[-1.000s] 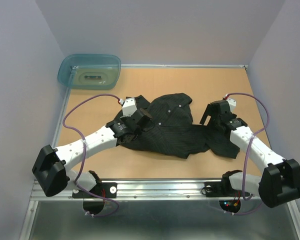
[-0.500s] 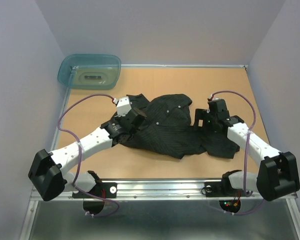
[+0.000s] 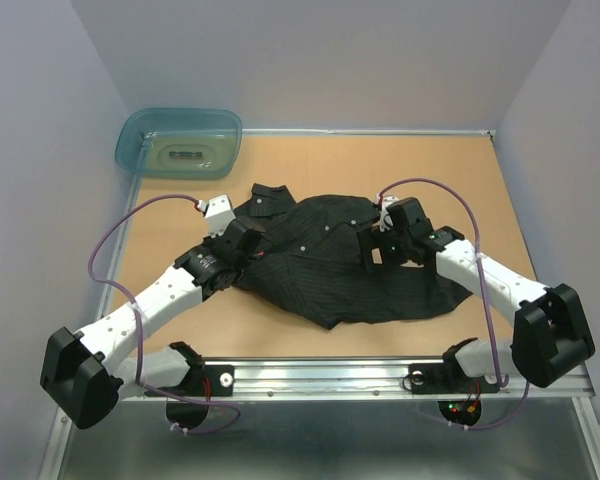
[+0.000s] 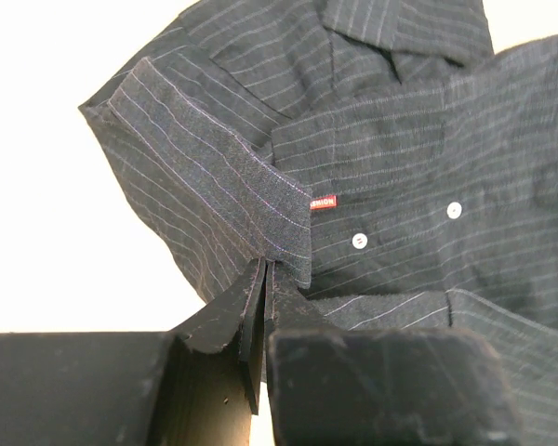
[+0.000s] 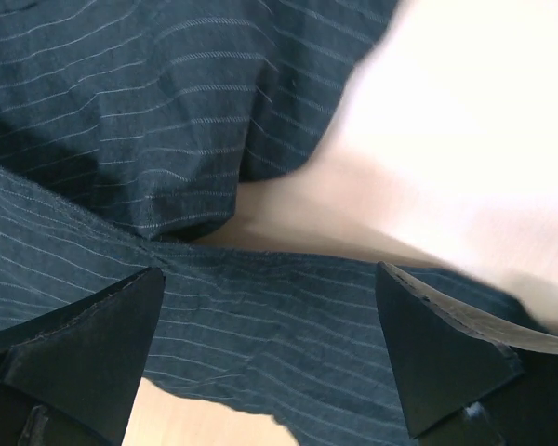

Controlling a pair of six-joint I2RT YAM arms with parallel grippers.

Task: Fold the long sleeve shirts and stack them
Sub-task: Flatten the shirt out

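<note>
One long sleeve shirt (image 3: 325,275), black with thin pale pinstripes, lies crumpled in the middle of the table, collar toward the back left. In the left wrist view the shirt (image 4: 400,158) shows small pale buttons and a tiny red tag (image 4: 323,202). My left gripper (image 3: 240,243) is at the shirt's left side, and its jaws (image 4: 264,271) are shut on a fold of cloth just below a turned-over striped band. My right gripper (image 3: 378,250) hovers over the shirt's right half, wide open (image 5: 270,348), with striped cloth (image 5: 288,325) lying below, between the fingertips.
A translucent teal tub (image 3: 180,141) stands at the back left corner. Bare wooden tabletop (image 3: 460,170) surrounds the shirt. Grey walls close in the left, back and right. A metal rail (image 3: 310,378) runs along the near edge between the arm bases.
My left gripper has drawn back to the left, still pinching the cloth, and the shirt has shifted with it. My right gripper has moved a little left, further over the shirt.
</note>
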